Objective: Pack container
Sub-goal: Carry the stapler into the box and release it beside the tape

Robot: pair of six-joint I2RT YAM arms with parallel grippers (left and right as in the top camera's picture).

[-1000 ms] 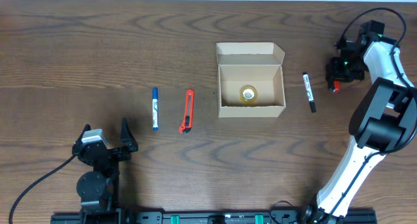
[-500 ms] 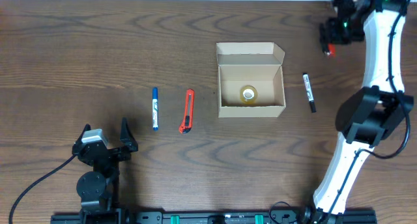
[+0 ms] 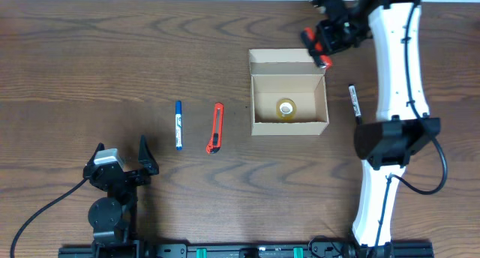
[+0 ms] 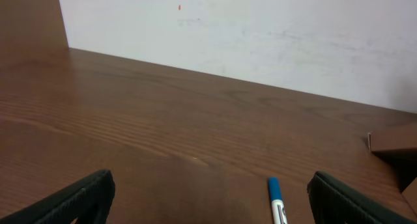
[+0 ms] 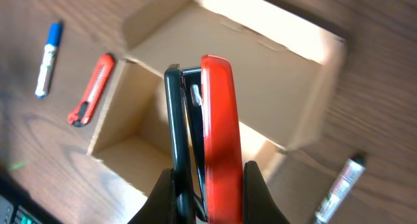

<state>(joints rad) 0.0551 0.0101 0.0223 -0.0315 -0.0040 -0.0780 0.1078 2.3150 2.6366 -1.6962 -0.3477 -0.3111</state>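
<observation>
The container (image 3: 289, 124) is an open tan cardboard box at the table's centre with a roll of clear tape (image 3: 286, 108) inside. My right gripper (image 3: 324, 46) hovers over its back right corner, shut on a red and black stapler (image 3: 319, 49). In the right wrist view the stapler (image 5: 218, 120) stands clamped between the fingers of the right gripper (image 5: 208, 185), above the container's open inside (image 5: 260, 87). My left gripper (image 3: 121, 147) rests open near the front left, with a blue marker (image 4: 277, 198) lying ahead of the left gripper (image 4: 208, 204).
A blue marker (image 3: 178, 124) and a red utility knife (image 3: 216, 127) lie left of the container. A black marker (image 3: 355, 106) lies to its right. The right arm's white links (image 3: 397, 70) stretch along the table's right side.
The right arm has swung left from the far right edge to the container's back right corner, carrying the stapler. The left arm has not moved.
</observation>
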